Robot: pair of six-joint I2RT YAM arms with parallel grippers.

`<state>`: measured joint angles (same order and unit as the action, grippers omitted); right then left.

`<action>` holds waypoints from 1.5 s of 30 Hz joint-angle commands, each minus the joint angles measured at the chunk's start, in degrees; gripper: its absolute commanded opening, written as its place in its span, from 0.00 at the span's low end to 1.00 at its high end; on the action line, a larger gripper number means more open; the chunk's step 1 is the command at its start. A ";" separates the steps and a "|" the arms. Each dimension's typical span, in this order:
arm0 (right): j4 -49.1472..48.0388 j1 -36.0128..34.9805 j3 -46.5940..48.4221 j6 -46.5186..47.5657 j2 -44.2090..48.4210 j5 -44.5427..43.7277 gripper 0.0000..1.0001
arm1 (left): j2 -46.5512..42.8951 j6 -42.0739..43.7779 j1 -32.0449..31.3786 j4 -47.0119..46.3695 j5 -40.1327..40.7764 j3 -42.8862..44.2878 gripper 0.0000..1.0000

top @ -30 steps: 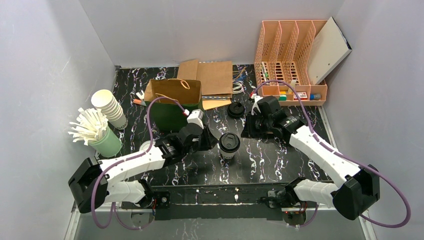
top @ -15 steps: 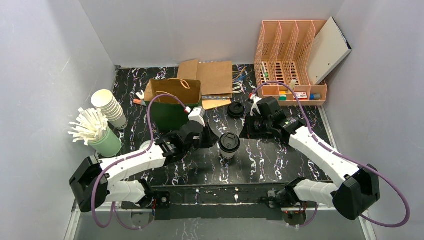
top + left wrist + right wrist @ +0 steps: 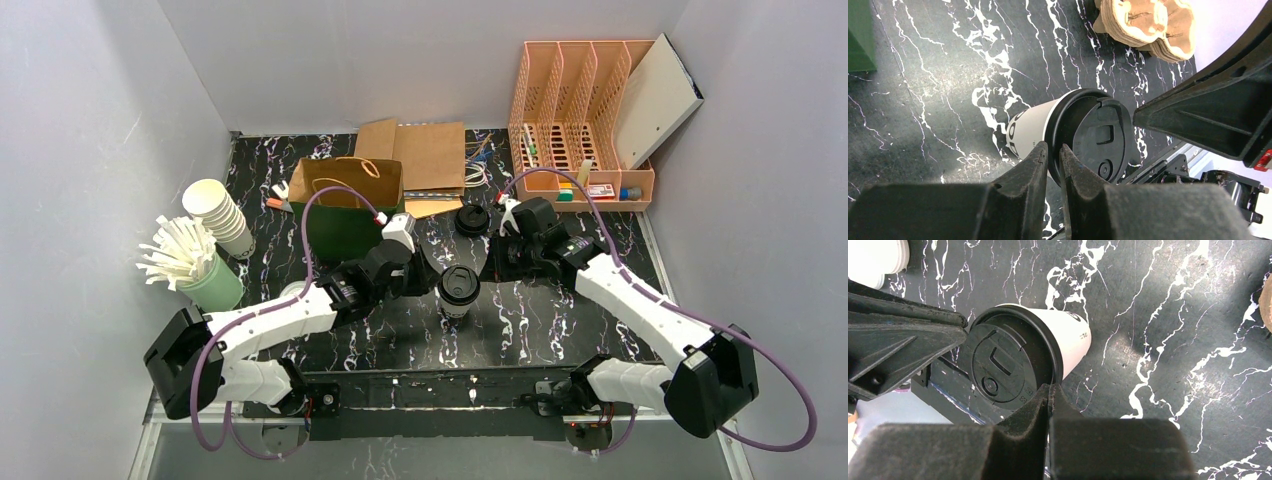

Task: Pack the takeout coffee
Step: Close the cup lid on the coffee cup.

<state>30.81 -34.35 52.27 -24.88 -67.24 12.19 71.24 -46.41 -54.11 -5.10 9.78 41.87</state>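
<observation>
Black marbled table (image 3: 520,320) seen from above: the cup (image 3: 459,290) stands upright, just right of the left gripper (image 3: 429,282) and just left of the right gripper (image 3: 487,268), both equally near. Left wrist: fingers nearly clenched, tips at the lid (image 3: 1098,135) rim, grasping nothing I can see. Right wrist: fingers clenched together, empty, tips against that rim.

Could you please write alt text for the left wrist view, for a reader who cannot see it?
A white paper coffee cup with a black lid stands on a black marbled table, the left gripper, jaws nearly together, at the lid's near rim. The right gripper looms at right; brown pulp carriers lie beyond.
</observation>
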 commanded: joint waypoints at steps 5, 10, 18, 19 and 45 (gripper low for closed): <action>-2.24 0.16 -0.85 0.89 -0.54 0.73 0.09 | 0.56 0.89 0.32 0.52 -0.19 2.34 0.14; -2.51 0.17 -0.69 0.89 -0.77 1.30 0.11 | 1.00 0.94 0.32 0.75 -0.24 2.39 0.14; -2.63 0.20 -0.82 0.98 -1.47 1.58 0.11 | 1.05 1.13 0.27 0.95 -0.13 2.25 0.14; -2.64 0.17 -0.85 1.01 -1.67 1.61 0.11 | 1.09 1.15 0.31 1.04 -0.11 2.32 0.14; -2.02 0.19 -1.87 1.77 -3.71 2.81 0.16 | 2.67 3.56 0.23 4.75 1.56 1.89 0.08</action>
<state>28.45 -34.13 50.83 -24.01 -69.89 14.33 72.95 -43.94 -54.06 -3.20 9.85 43.62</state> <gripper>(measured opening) 0.158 0.075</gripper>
